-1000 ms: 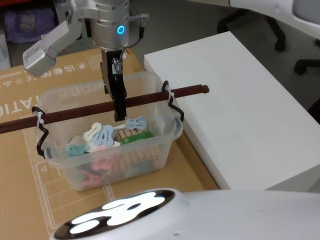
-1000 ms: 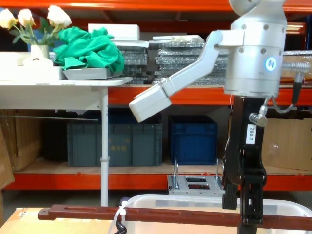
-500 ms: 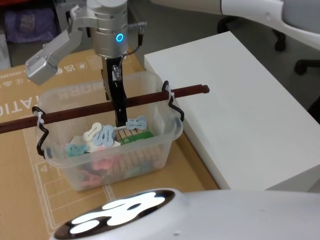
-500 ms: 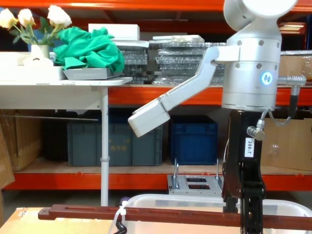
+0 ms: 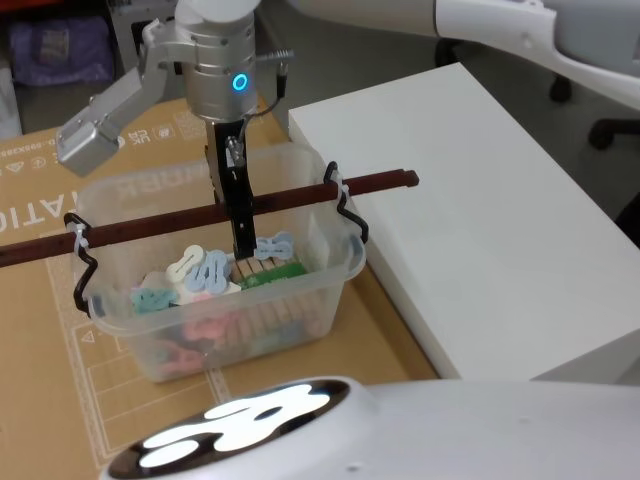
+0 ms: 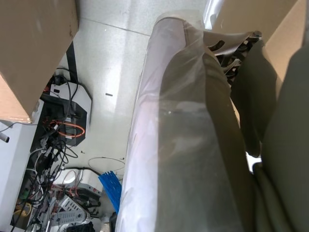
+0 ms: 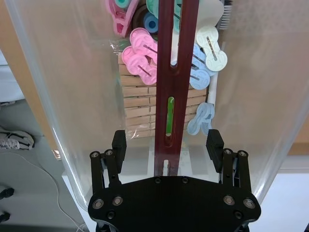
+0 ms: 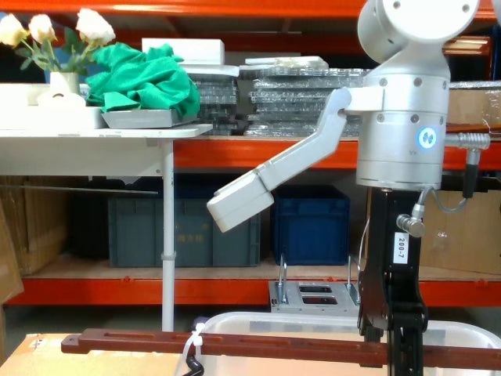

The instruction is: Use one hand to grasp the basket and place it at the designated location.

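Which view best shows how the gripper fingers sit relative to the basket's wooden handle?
The right wrist view: the right gripper is open, with one finger on each side of the handle, neither touching it. The head view shows its column crossing the handle from above. The chest view shows that crossing side-on, so the gaps are hidden.

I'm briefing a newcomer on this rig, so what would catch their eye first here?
The right gripper, open, straddles the dark red bar handle near its middle, above the translucent basket on brown cardboard. Pastel clips and wooden pegs lie heaped inside, and a big white block stands just right of the basket.
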You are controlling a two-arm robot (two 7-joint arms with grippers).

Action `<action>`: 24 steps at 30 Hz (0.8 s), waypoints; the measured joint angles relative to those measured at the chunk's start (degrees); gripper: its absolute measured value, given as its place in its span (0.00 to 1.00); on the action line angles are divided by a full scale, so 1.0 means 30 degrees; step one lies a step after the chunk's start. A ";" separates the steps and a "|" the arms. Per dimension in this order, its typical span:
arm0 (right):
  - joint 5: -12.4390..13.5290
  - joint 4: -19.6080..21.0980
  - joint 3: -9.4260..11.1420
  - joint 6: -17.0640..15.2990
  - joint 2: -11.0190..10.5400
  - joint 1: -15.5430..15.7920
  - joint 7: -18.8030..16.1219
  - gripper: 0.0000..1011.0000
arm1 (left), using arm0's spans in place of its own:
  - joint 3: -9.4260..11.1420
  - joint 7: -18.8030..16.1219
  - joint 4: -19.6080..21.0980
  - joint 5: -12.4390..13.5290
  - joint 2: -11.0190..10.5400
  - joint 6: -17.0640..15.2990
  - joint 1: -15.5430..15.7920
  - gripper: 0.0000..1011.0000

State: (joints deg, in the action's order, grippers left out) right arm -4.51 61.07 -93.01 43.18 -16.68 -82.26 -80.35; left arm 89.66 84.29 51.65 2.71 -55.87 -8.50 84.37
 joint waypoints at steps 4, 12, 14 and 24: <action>0.0005 -0.0001 -0.0007 0.0000 -0.0003 0.0034 0.0001 0.99 | 0.0000 0.0000 0.0000 0.0000 0.0000 0.0001 0.0000 0.00; 0.0001 -0.0129 -0.0031 0.0000 0.0040 0.0137 -0.0004 0.99 | 0.0000 0.0000 0.0000 0.0000 -0.0001 0.0000 -0.0001 0.00; 0.0001 -0.0162 -0.0039 0.0017 0.0064 0.0161 -0.0017 0.99 | 0.0000 0.0000 0.0000 0.0000 -0.0001 0.0000 0.0000 0.00; 0.0005 -0.0272 -0.0063 0.0060 0.0154 0.0272 -0.0044 0.99 | 0.0000 0.0000 0.0000 0.0001 -0.0001 0.0000 -0.0001 0.00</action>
State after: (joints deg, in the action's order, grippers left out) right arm -4.49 60.26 -93.20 43.36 -16.22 -81.45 -80.49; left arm 89.66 84.29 51.65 2.71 -55.87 -8.49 84.37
